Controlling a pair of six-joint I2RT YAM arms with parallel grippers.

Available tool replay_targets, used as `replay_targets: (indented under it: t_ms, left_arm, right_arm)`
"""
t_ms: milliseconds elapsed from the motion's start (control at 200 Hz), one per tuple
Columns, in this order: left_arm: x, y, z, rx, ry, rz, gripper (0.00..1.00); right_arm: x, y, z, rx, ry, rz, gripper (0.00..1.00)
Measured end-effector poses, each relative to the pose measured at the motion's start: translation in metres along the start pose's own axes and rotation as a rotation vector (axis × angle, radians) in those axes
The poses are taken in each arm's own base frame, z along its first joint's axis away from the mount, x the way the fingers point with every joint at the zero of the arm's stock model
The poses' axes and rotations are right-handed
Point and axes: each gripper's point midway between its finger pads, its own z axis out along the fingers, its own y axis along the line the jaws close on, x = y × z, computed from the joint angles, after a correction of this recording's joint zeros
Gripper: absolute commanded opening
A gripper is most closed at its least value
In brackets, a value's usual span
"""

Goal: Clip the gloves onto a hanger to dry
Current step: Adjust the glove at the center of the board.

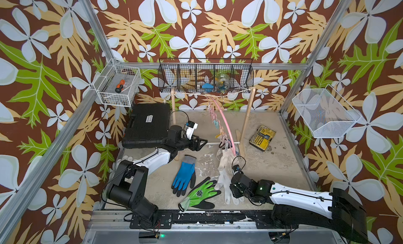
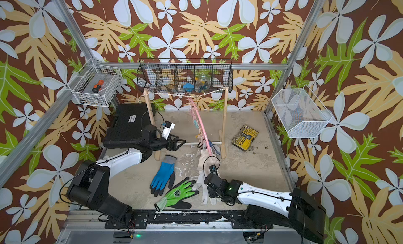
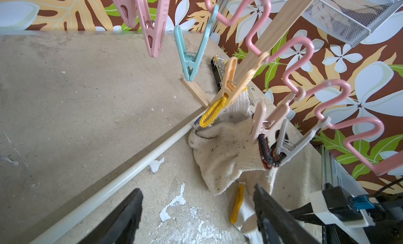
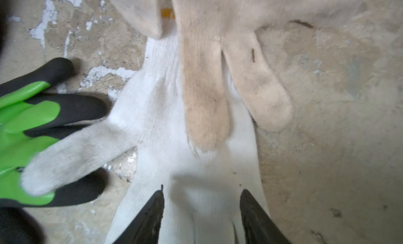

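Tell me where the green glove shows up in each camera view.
In both top views: green glove lies low, near centre.
Left wrist: not in it.
Right wrist: at the left edge, fingers pointing inward.
Shared landmark: the white glove, its thumb lying across the green fingertips.

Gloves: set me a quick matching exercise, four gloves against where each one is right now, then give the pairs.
Gloves:
1. blue glove
2. green glove
3. beige glove
4. white glove

Places:
A. clipped to the pink hanger
B. flat beneath the open right pincer
C. fingers under another glove's thumb
D. on the table, grey cuff toward the wooden rack

Pairs: 1-D, 2-C, 3-A, 4-B
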Motion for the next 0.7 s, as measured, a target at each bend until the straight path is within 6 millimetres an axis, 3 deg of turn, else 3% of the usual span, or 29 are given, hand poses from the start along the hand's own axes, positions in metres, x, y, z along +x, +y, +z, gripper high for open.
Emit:
replay_targets:
  t_ms: [125,265,385,535,701]
  left_arm:
    - [0.0,0.0,0.001,0.003,0.003,-0.002,0.81]
    - [0.0,0.0,0.002,0.007,0.005,-0.002,0.81]
    - [0.001,0.0,0.003,0.013,0.011,-0.006,0.81]
    - [0.0,-0.001,0.003,0.014,0.008,-0.004,0.81]
    - [-0.001,0.0,0.004,0.014,0.009,-0.004,0.81]
  right_arm:
    - [-0.004,-0.004,0.006,0.024,-0.01,-0.015,0.53]
    - [0.002,-0.006,0.012,0.028,0.006,-0.024,0.18]
    - [0.002,-0.001,0.012,-0.002,0.006,-0.008,0.03]
    - [-0.003,0.005,-0.005,-0.04,0.01,0.003,0.0]
    - [-0.025,0.006,-0.046,-0.073,-0.051,0.078,0.0]
